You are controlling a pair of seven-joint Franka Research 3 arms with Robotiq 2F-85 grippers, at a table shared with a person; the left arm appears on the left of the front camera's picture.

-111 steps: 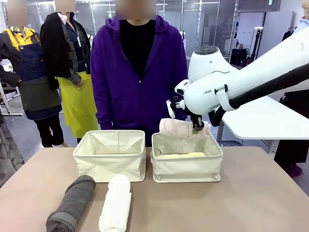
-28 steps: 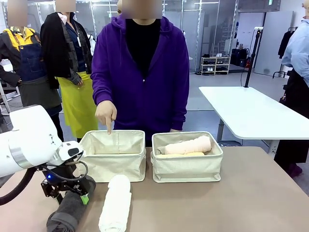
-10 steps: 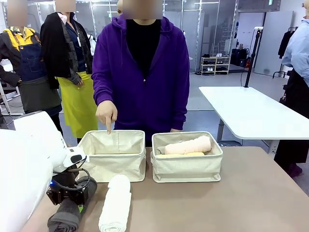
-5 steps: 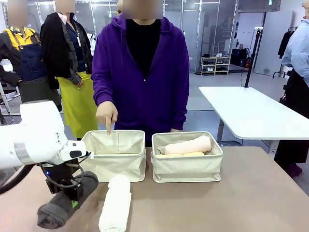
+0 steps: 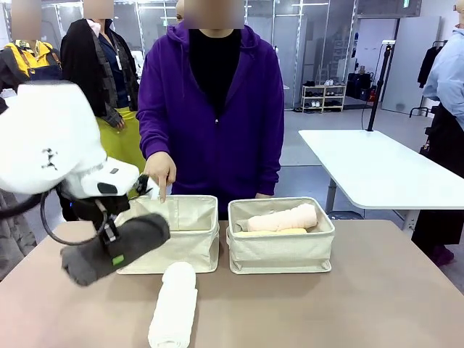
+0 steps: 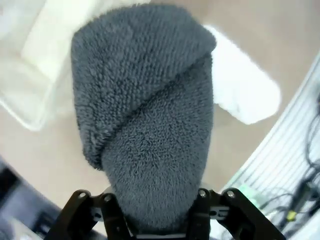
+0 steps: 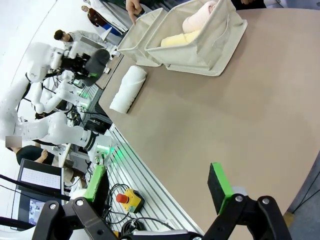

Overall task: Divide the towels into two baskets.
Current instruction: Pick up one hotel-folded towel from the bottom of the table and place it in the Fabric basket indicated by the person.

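Surface (image 5: 348, 304) status: right basket (image 5: 283, 252) holds the pink towel (image 5: 279, 217) and yellow towel (image 5: 272, 233), the white towel (image 5: 174, 304) lies in front, and the left jaws are clamped mid-roll on the grey towel (image 5: 116, 249), airborne just short of the left basket (image 5: 190, 250), where the person's hand (image 5: 160, 172) points. I'd lift it over the near rim, level the tilted roll along the basket's length, lower it, then let go. Right jaws are spread and empty.
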